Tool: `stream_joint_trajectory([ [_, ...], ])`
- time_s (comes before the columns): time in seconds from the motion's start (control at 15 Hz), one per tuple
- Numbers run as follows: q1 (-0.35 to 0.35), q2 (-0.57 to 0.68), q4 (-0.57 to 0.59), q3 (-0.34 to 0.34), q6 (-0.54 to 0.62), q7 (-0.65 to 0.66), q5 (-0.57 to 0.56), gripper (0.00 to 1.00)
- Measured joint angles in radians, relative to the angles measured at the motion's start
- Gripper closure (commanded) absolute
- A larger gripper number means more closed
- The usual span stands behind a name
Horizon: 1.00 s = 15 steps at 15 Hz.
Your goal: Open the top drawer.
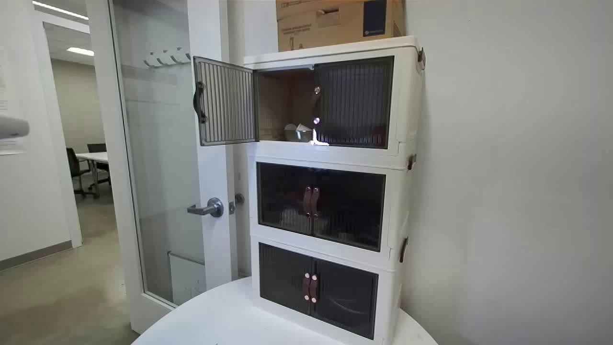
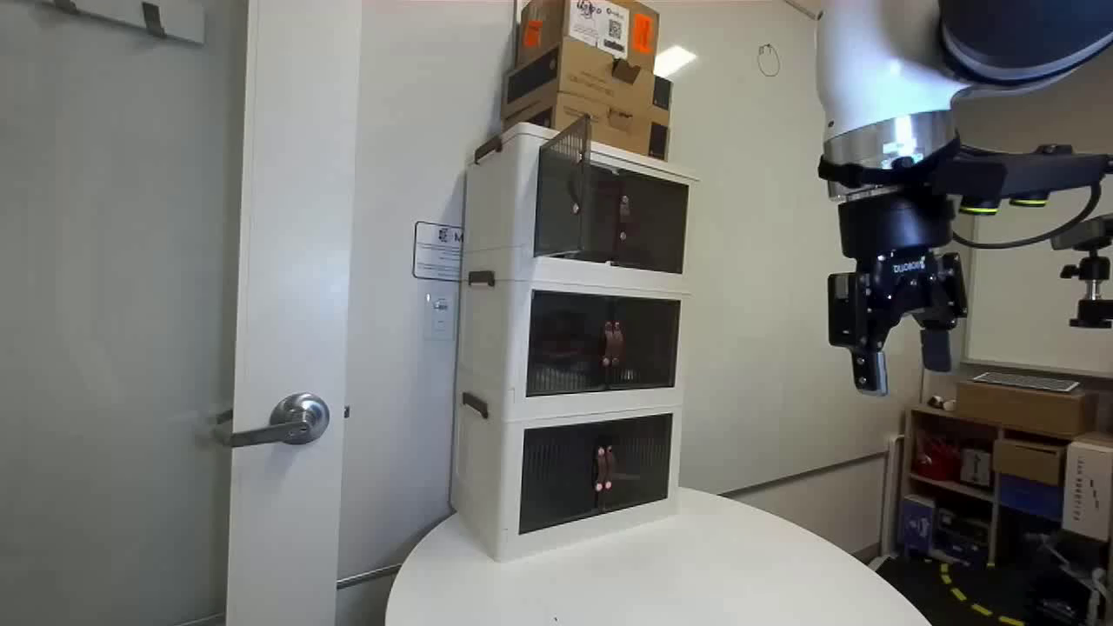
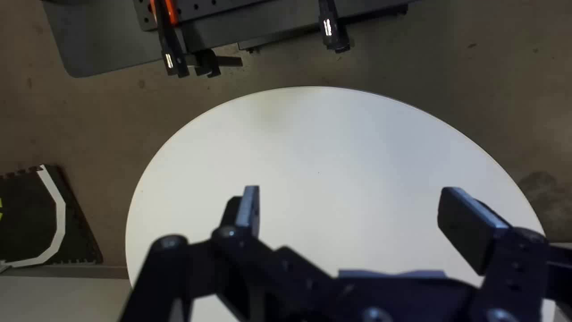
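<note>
The top drawer (image 1: 357, 103) is the uppermost cream-framed compartment, seen in both exterior views. One ribbed smoky door panel (image 1: 227, 103) is swung outward; it stands out toward the front in an exterior view (image 2: 561, 196). The opposite panel is shut, with its handle (image 1: 316, 105) at the inner edge. A small clear bowl (image 1: 298, 134) with pale items sits inside. My gripper (image 2: 903, 362) is open and empty, pointing down, well apart from the cabinet on the side away from the glass door. In the wrist view the gripper (image 3: 351, 199) has spread fingers over the table; the drawer is out of view there.
Two lower compartments (image 1: 321, 206) (image 1: 318, 292) have shut dark doors. Cardboard boxes (image 2: 600, 96) stand on the cabinet. The cabinet stands on a round white table (image 2: 696, 574) beside a glass door with a metal handle (image 1: 213, 207). A wall (image 1: 507, 167) is close behind.
</note>
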Motion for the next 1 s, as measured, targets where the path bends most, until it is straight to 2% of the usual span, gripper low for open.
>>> stream_joint_trajectory([
  [0.6, 0.007, 0.002, 0.0, -0.001, 0.01, -0.002, 0.0, 0.0],
  [0.8, 0.046, 0.011, 0.006, -0.001, 0.132, -0.042, -0.002, 0.0],
  [1.0, 0.053, 0.023, 0.037, -0.024, 0.282, -0.108, -0.032, 0.0],
])
